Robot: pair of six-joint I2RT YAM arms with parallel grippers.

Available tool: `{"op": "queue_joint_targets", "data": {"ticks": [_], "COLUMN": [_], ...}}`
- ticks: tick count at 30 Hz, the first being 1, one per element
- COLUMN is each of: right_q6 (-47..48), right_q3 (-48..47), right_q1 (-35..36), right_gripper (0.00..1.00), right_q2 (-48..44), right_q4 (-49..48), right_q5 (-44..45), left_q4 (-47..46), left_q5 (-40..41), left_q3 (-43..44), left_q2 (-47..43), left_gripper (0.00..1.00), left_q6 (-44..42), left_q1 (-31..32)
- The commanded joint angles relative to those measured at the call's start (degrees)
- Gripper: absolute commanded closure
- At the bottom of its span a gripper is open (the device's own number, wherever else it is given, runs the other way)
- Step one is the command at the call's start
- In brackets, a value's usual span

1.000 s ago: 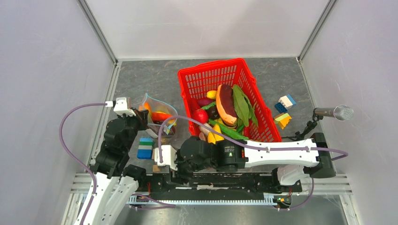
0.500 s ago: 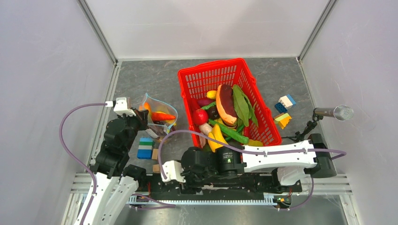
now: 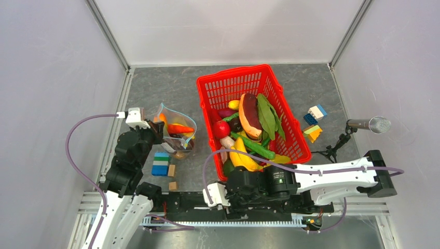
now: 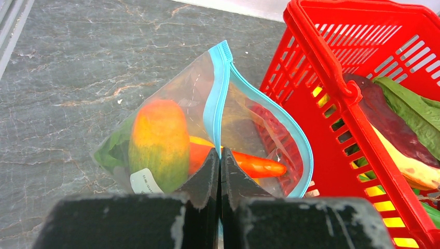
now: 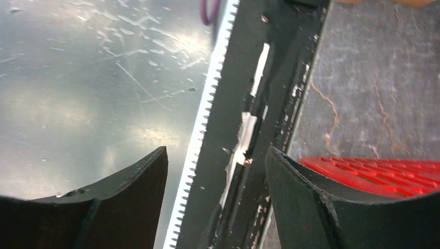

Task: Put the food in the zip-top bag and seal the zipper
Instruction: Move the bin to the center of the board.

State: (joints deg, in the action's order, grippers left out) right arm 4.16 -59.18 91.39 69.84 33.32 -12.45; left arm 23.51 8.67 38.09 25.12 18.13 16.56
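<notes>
The clear zip-top bag (image 3: 177,133) stands left of the basket with its mouth open. It holds an orange carrot (image 4: 258,167), a green-orange fruit (image 4: 157,141) and something leafy green. My left gripper (image 4: 220,154) is shut on the light-blue zipper (image 4: 216,93) at the near edge of the mouth; in the top view the gripper (image 3: 154,132) sits at the bag's left side. My right gripper (image 5: 215,153) is open and empty, high over the front rail (image 5: 244,129), far from the bag; in the top view it (image 3: 220,198) is at the near edge. A yellow banana (image 3: 244,158) and a long green vegetable (image 3: 254,147) lie in the basket.
The red basket (image 3: 236,71) stands right of the bag, heaped with toy food; its rim (image 4: 332,88) is close to the bag. Stacked coloured blocks (image 3: 161,163) and two wooden cubes (image 3: 172,170) lie near the bag. More blocks (image 3: 314,113) and a microphone (image 3: 369,124) are at the right.
My right arm has drawn back from beside the bag, down and to the right, to the front rail. The left gripper and the bag have stayed put.
</notes>
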Motion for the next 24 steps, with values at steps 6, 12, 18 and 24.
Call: {"op": "queue_joint_targets", "data": {"ticks": [6, 12, 18, 24], "right_q6": [-2.0, -1.4, -3.3, -11.0], "right_q3": [1.5, 2.5, 3.3, 7.3], "right_q1": [-9.4, -20.6, -24.8, -36.2], "right_gripper": [0.28, 0.26, 0.22, 0.20], "right_q2": [-3.3, -6.6, -1.6, -1.7], "right_q4": [-0.9, -8.8, -10.1, -15.1], "right_q5": [21.3, 26.8, 33.3, 35.2], "left_q4": [-3.1, -3.1, -3.1, -3.2], "left_q5": [-1.0, -1.1, -1.3, -1.7], "left_q3": [1.2, 1.1, 1.2, 1.0], "left_q2": [0.5, 0.5, 0.6, 0.5], "left_gripper": [0.98, 0.98, 0.98, 0.98], "left_q6": [0.9, 0.9, 0.9, 0.9], "left_q1": [-0.4, -0.4, -0.5, -0.5]}}
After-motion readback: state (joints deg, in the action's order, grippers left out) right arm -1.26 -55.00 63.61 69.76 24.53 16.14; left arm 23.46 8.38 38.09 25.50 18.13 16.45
